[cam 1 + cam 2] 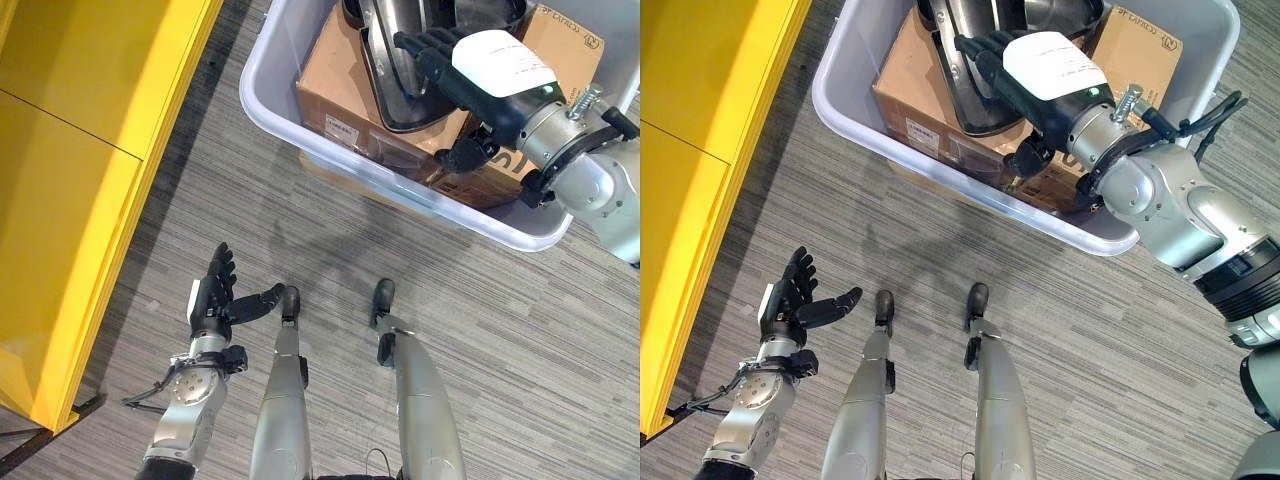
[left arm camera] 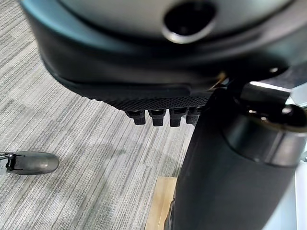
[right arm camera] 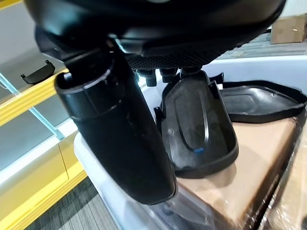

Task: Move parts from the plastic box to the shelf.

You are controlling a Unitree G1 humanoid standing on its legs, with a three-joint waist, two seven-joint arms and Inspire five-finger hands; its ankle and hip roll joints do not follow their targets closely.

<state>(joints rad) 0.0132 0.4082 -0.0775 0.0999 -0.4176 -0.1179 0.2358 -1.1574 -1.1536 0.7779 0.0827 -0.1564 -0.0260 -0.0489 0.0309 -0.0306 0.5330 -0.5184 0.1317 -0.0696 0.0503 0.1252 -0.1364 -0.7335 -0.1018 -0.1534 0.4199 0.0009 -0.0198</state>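
Note:
A pale grey plastic box (image 1: 275,60) stands on a tan, wood-like base ahead of me. It holds cardboard cartons (image 1: 340,90) with black moulded plastic parts (image 1: 400,100) lying on top. My right hand (image 1: 500,65) reaches into the box from the right, open. Its straight fingers (image 3: 163,74) lie over the rim of the nearest black part (image 3: 201,129), and its thumb (image 3: 120,134) hangs beside the carton. A second black part (image 3: 259,100) lies behind. My left hand (image 1: 215,295) hangs low at the left over the carpet, open and holding nothing.
The yellow shelf (image 1: 80,150) runs along the left side, close to my left hand. Grey striped carpet (image 1: 400,300) lies between the shelf and the box.

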